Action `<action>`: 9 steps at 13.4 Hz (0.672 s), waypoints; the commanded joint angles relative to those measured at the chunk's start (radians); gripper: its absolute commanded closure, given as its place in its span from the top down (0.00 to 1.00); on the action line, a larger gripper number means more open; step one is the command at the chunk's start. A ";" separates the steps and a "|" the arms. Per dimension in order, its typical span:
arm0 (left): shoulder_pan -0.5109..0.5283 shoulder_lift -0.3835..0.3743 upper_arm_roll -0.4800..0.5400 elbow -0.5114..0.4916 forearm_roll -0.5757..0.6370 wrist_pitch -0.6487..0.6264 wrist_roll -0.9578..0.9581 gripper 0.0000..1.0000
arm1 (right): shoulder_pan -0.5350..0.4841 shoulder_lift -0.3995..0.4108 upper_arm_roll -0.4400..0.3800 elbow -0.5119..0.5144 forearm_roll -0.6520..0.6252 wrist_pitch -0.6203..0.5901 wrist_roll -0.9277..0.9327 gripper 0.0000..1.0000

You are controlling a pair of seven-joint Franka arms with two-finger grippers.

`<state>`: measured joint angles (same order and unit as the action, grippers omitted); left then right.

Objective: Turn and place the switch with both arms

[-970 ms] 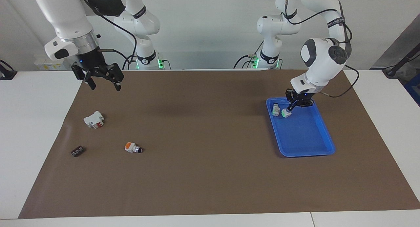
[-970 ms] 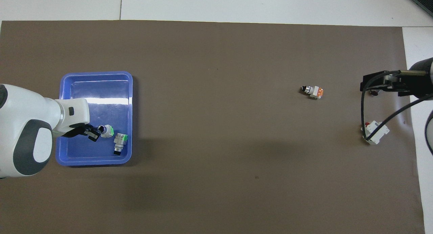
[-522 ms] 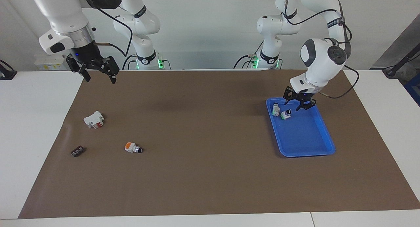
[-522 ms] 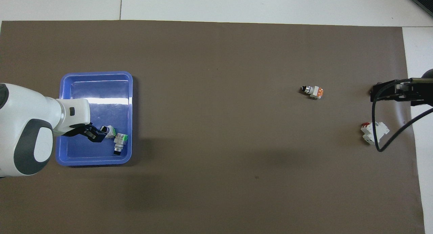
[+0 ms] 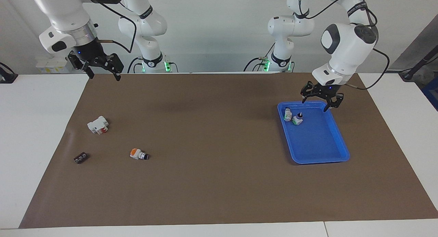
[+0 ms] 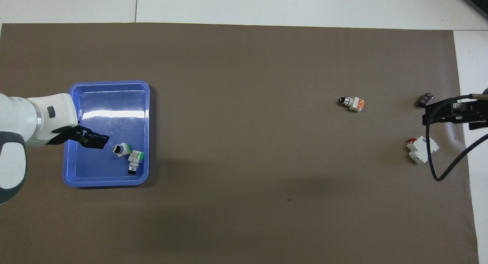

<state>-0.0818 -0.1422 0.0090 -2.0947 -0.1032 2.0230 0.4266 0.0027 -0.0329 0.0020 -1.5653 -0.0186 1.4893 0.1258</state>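
The switch (image 5: 297,120), a white body with a green part and a black knob pointing up, stands in the blue tray (image 5: 318,144), at the end nearer the robots. It also shows in the overhead view (image 6: 121,149). A second green switch (image 5: 287,114) lies touching it, and it also shows in the overhead view (image 6: 134,161). My left gripper (image 5: 321,102) is open and empty, raised over the tray's rim nearest the robots, apart from both switches. From overhead the left gripper (image 6: 92,139) is over the tray (image 6: 108,100). My right gripper (image 5: 104,76) is open and empty, raised over the mat's edge at the right arm's end.
An orange-capped switch (image 5: 138,154) lies on the brown mat, as do a white block with red marks (image 5: 98,124) and a small black part (image 5: 81,158), all toward the right arm's end. The overhead view shows them too: orange-capped switch (image 6: 352,102), white block (image 6: 421,149), black part (image 6: 425,99).
My left gripper opened, let go of the switch and rose away from it; the switch now stands in the tray. My right gripper rose and drew back toward the robots.
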 commanded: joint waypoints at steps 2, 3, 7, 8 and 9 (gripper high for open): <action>0.011 -0.016 -0.001 0.169 0.017 -0.163 -0.219 1.00 | 0.013 -0.001 -0.004 0.007 0.014 -0.021 0.017 0.99; 0.013 0.005 0.002 0.224 0.017 -0.200 -0.230 1.00 | 0.013 -0.001 -0.002 0.005 0.014 -0.020 0.014 0.99; 0.074 0.096 0.005 0.483 0.019 -0.430 -0.275 1.00 | 0.014 -0.005 0.004 0.001 0.014 -0.017 0.014 0.99; 0.089 0.105 0.005 0.533 0.032 -0.470 -0.278 1.00 | 0.014 -0.008 0.004 0.001 0.014 -0.017 0.009 0.99; 0.089 0.119 0.005 0.580 0.060 -0.504 -0.278 1.00 | 0.013 -0.010 0.004 0.001 0.014 -0.018 0.003 0.99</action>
<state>-0.0058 -0.0898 0.0200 -1.6516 -0.0896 1.6133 0.1736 0.0204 -0.0328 0.0038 -1.5659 -0.0178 1.4866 0.1289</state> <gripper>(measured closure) 0.000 0.004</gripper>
